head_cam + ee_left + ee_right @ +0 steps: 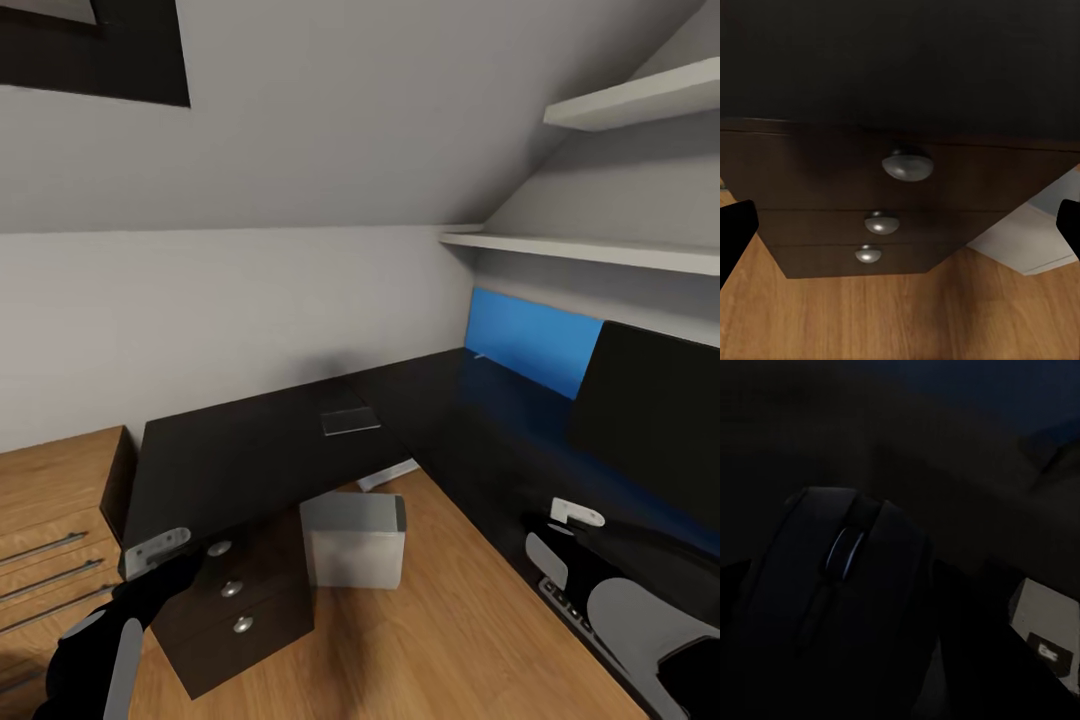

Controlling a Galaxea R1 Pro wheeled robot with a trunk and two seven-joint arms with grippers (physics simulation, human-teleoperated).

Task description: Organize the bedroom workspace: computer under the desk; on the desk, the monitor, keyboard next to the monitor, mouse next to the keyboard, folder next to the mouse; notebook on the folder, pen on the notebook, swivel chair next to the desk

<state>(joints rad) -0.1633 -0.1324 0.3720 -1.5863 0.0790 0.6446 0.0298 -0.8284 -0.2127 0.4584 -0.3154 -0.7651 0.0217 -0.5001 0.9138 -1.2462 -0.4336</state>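
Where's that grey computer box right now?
In the head view the computer stands on the wooden floor in the inner corner of the L-shaped desk, just right of the drawers.

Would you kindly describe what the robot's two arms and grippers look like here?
Both arms are glossy black with pale grey panels. The left gripper sits behind a light grey bracket with small holes; its fingers are plain black. The right gripper has a similar light grey bracket. No cables are visible, but the right bracket has a black label with a printed marking.
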